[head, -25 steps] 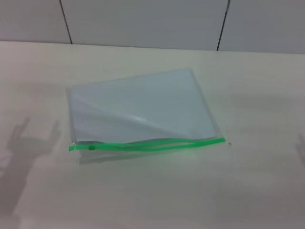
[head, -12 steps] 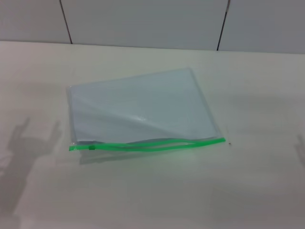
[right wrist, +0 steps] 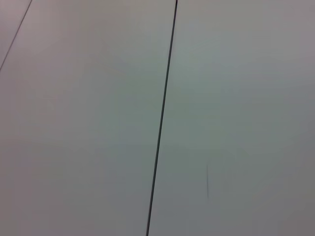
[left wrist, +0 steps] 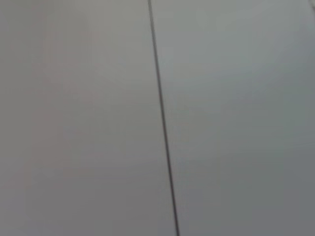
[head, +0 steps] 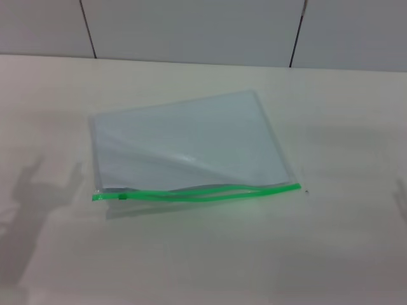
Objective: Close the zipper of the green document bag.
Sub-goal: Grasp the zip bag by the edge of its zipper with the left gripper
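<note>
Where wrists show wall, bag (head: 187, 143) unzipped.

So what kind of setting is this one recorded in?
Probably a lab or office workbench: a plain pale table with only the green document bag on it, its zipper facing the robot, and grey wall panels behind. Neither gripper is in view.

One bag (head: 184, 143) on one table (head: 343, 241). One zipper (head: 197, 192) along its near edge, with one slider (head: 122, 196). Two dark seams in the wall (head: 191, 28) panels behind. One seam in the left wrist view, two in the right.
</note>
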Robot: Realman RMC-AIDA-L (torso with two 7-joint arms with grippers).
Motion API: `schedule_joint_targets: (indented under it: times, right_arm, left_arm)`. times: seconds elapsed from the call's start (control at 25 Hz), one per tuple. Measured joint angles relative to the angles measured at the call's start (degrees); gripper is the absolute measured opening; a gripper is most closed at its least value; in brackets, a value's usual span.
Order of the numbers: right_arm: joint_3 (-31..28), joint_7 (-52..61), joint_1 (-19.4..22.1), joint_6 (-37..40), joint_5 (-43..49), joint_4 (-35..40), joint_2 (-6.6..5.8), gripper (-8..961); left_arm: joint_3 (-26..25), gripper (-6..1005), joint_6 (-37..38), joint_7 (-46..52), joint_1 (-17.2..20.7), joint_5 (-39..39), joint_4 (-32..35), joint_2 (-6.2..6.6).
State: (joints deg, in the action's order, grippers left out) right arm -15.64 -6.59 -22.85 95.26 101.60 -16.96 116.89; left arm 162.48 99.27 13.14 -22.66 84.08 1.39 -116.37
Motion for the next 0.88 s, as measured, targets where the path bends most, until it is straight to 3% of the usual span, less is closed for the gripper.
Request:
schedule_joint_targets:
  times: [0.12,0.36,0.48,0.88]
  right_arm:
    - [0.00,0.00,-0.03,0.00,0.00,0.00,0.00,691]
    - [0.00,0.00,-0.08,0.01,0.00,0.08,0.00,689]
    - [0.00,0.00,-0.16,0.01,0.00,0.09,0.00,687]
    - [0.00,0.00,-0.26,0.01,-0.18,0.17,0.00,684]
  left_arm:
    - [1.03,770,-0.15,-1.91,0.07,-4.64,-1.63,0.05]
    - [1.39,771,-0.39,-13.15,0.36,-31.13,-6.84,0.19]
    - [1.34,773,-1.69,-16.92,0.86,-40.19,-7.57,0.17]
    - [1.35,776,-9.71,-23.29,1.62,-49.76,-8.07,0.12]
